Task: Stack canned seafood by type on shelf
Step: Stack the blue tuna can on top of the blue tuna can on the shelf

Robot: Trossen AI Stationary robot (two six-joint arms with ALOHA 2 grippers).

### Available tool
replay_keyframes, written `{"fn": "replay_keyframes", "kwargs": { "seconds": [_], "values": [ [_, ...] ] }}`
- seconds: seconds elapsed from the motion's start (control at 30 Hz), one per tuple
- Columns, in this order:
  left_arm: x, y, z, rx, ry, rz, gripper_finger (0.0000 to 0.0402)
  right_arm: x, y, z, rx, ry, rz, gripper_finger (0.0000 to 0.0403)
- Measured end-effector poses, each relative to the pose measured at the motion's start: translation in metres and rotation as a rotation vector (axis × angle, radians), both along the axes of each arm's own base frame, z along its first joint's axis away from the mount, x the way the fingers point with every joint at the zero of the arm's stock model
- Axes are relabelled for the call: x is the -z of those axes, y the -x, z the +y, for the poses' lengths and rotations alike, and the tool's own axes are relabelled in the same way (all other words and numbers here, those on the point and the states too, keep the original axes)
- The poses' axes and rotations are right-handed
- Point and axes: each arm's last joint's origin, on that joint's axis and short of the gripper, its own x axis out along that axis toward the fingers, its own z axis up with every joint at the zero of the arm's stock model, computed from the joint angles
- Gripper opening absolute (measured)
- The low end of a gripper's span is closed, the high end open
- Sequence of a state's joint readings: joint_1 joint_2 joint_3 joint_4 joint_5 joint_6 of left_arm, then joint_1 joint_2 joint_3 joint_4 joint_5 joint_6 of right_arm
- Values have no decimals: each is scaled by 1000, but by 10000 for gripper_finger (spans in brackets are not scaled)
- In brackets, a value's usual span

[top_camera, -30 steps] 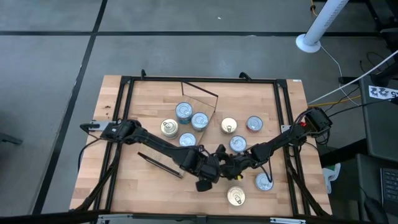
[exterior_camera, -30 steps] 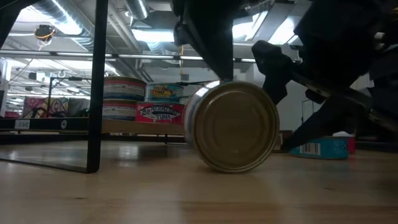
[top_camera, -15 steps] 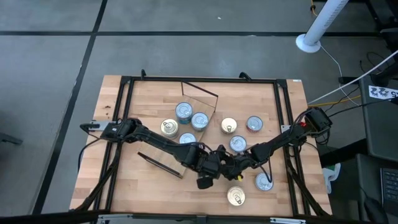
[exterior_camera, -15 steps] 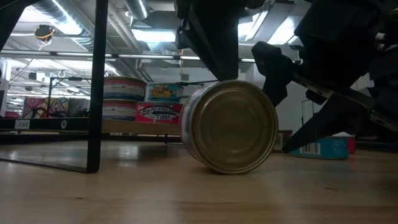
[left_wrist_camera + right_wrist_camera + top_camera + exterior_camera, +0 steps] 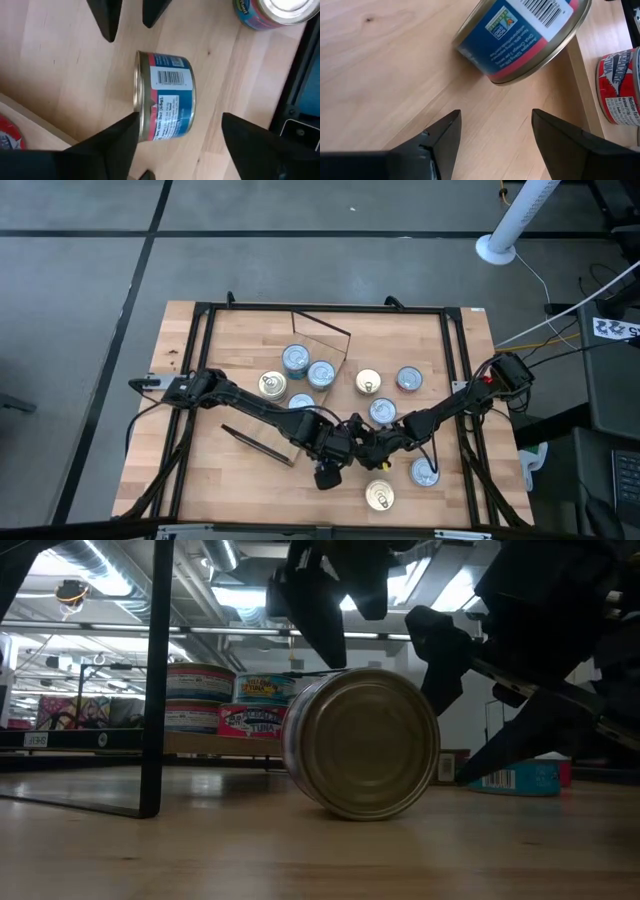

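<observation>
Tool fingers of the left arm are spread wide on either side of a tin lying on its side, without touching it. That tin is seen resting on its curved wall on the tabletop, with a blue label edged in red, a white barcode panel, and a dull gold end that faces the low camera. From above, it is hidden beneath the two wrists that meet near the front middle of the tabletop. The right tool is likewise held spread, pointed at the same tin from close by and apart from it.

Just beside the fallen tin, the light edge of the shelf is seen, with a red and blue labelled tin standing on it. Farther back, more tins are set upright in a loose group, some silver-topped, some gold-lidded with pull tabs. Two more are found near the front: a silver-topped one and a gold one. Dark frame bars are seen running round the tabletop.
</observation>
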State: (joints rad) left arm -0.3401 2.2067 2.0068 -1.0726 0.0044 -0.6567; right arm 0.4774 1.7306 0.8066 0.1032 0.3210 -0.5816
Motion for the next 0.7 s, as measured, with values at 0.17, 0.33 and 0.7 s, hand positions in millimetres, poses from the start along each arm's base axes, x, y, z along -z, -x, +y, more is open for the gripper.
{"fn": "replay_keyframes", "kwargs": {
  "seconds": [0.17,0.33,0.7],
  "values": [
    [2,3,1,-1,-15,31,286,0,0,0,0,0,0,241],
    [9,1,1,-8,-45,33,287,0,0,0,0,1,2,241],
    [24,-2,-9,41,-73,49,287,0,0,0,0,0,2,241]
  ]
}}
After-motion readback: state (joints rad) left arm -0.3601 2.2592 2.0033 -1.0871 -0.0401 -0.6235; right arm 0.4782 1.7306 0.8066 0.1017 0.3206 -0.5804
